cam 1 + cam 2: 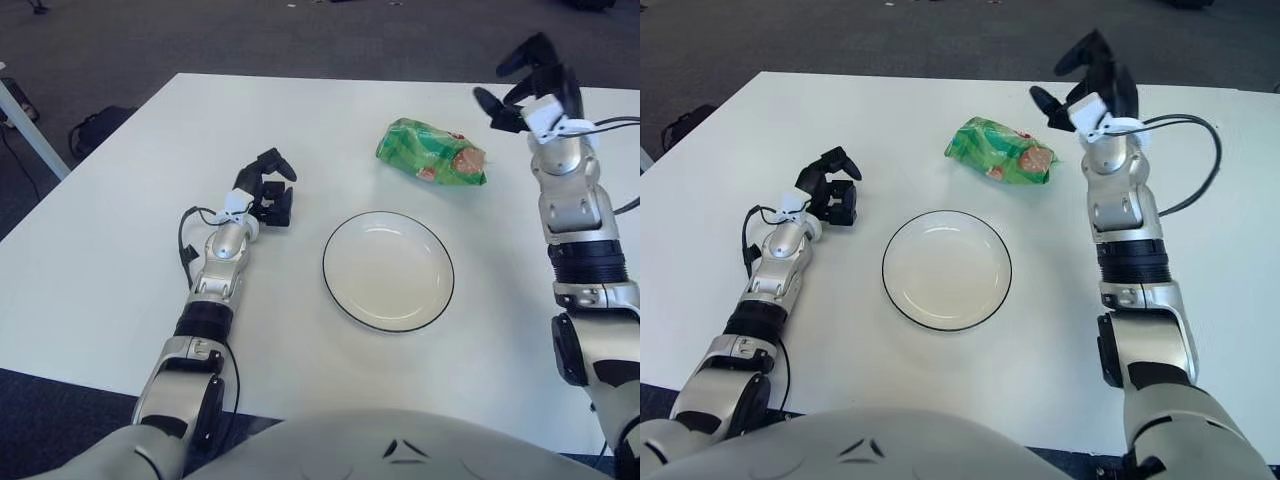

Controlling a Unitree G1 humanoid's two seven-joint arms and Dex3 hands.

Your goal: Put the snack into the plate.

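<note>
White worktop (120, 250) carries a plate (388, 270) at its middle; the green snack (430, 152) lies flat just beyond the plate, slightly right of it, untouched and outside the rim. Right hand (528, 85) hangs raised beyond and right of the plate, near the snack's right end, fingers spread, holding nothing; left hand (266, 190) shows left of the plate, fingers curled, empty.

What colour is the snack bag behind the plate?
The snack bag is mainly green, with an orange-brown patch; the right eye view shows it best.
</note>
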